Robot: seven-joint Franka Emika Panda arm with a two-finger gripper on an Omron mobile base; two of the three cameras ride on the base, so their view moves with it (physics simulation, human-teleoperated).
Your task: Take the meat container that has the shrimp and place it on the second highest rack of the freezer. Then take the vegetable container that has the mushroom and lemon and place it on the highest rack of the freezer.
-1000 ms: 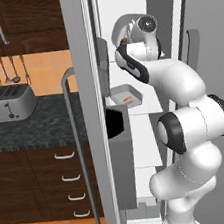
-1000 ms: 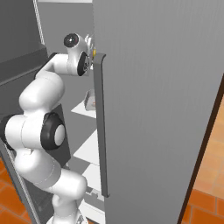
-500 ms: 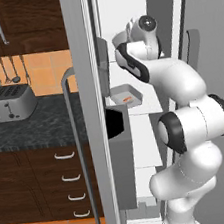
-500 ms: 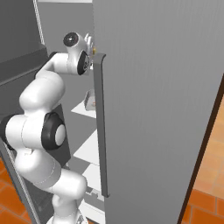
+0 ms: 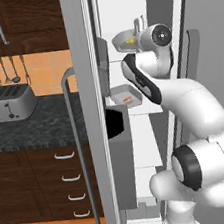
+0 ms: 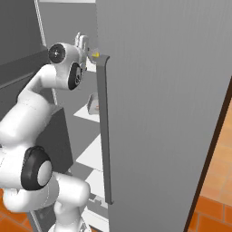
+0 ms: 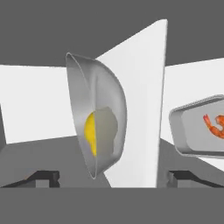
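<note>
The freezer [image 5: 91, 112] stands open. A grey bowl, the vegetable container [image 5: 123, 39], rests on the highest rack [image 7: 140, 96] with the yellow lemon [image 7: 89, 131] in it; the mushroom is hidden. My gripper [image 7: 113, 177] is open, one finger [image 7: 43, 176] on each side of the bowl and neither touching it. In the left base view the gripper [image 5: 136, 30] is partly in front of the bowl. One shelf down, on the second highest rack [image 5: 136, 105], lies the meat container [image 5: 124, 95], a shallow tray [image 7: 197, 127] holding the shrimp [image 7: 213, 124].
The freezer's left door with its long handle [image 5: 76, 139] stands close beside the arm. The right door [image 6: 158, 113] and its handle [image 6: 105, 131] hem in the other side. A toaster [image 5: 9, 103] sits on the dark counter [image 5: 36, 130] at left. Lower white shelves [image 6: 95, 154] lie below.
The jaws have gone from shut on the bowl to wide open. The bowl stays on the top shelf. The wrist has drawn back clearly from the shelf.
</note>
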